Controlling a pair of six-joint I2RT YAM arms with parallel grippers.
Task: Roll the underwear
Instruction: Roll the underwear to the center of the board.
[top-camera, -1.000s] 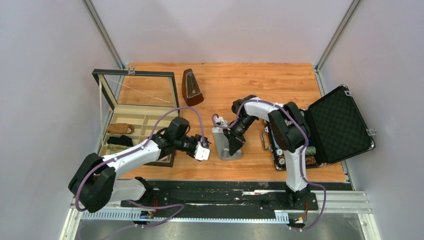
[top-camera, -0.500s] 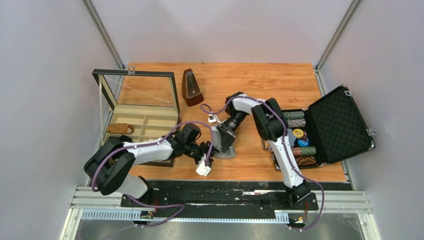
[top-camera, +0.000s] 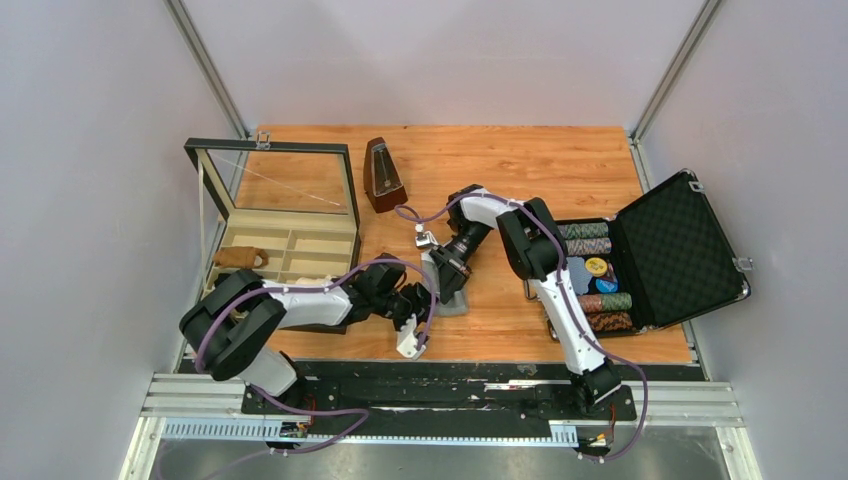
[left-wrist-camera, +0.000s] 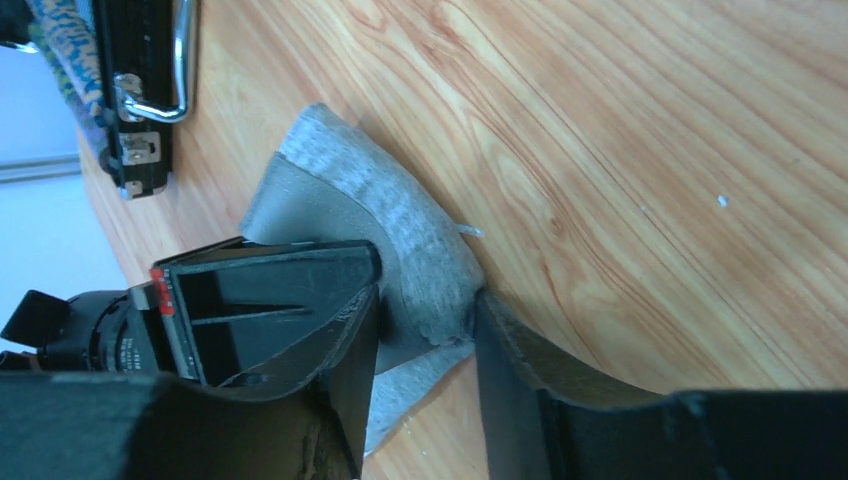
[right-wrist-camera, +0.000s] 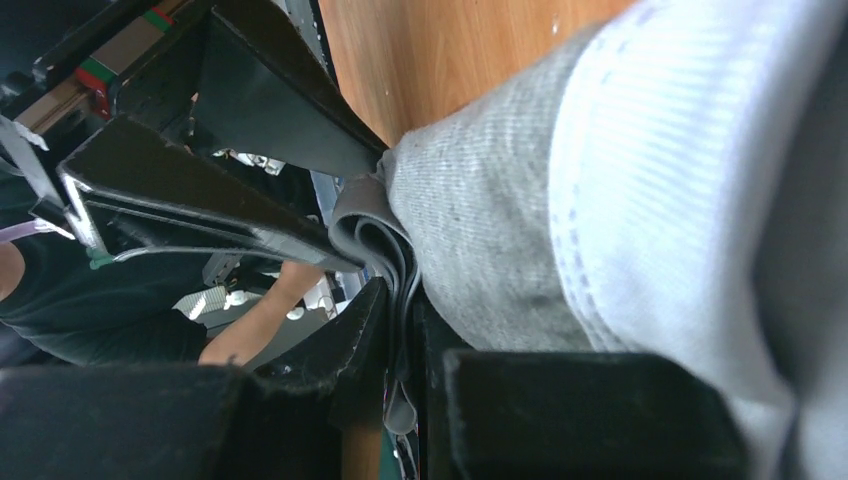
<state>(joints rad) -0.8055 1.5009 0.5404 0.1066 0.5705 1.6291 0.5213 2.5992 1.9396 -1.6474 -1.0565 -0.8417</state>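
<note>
The grey underwear (top-camera: 456, 305) lies folded small on the wooden table near the front middle, mostly hidden under both grippers. In the left wrist view the underwear (left-wrist-camera: 400, 200) is a thick grey fold, and my left gripper (left-wrist-camera: 427, 330) is closing around its near end. My left gripper (top-camera: 427, 300) comes in from the left. My right gripper (top-camera: 447, 286) comes in from behind. In the right wrist view my right gripper (right-wrist-camera: 410, 290) pinches thin grey layers of the underwear (right-wrist-camera: 480, 230), with its white trim on the right.
A compartment box with a raised glass lid (top-camera: 285, 250) stands at the left and holds a beige cloth roll (top-camera: 240, 257). A brown metronome (top-camera: 383, 175) stands at the back. An open black case with chips (top-camera: 610, 270) is at the right, its handle close by (left-wrist-camera: 150, 90).
My left arm moved a little right and down at the underwear and is closing on its end. My right gripper moved left and slightly back with the cloth, which now looks smaller.
</note>
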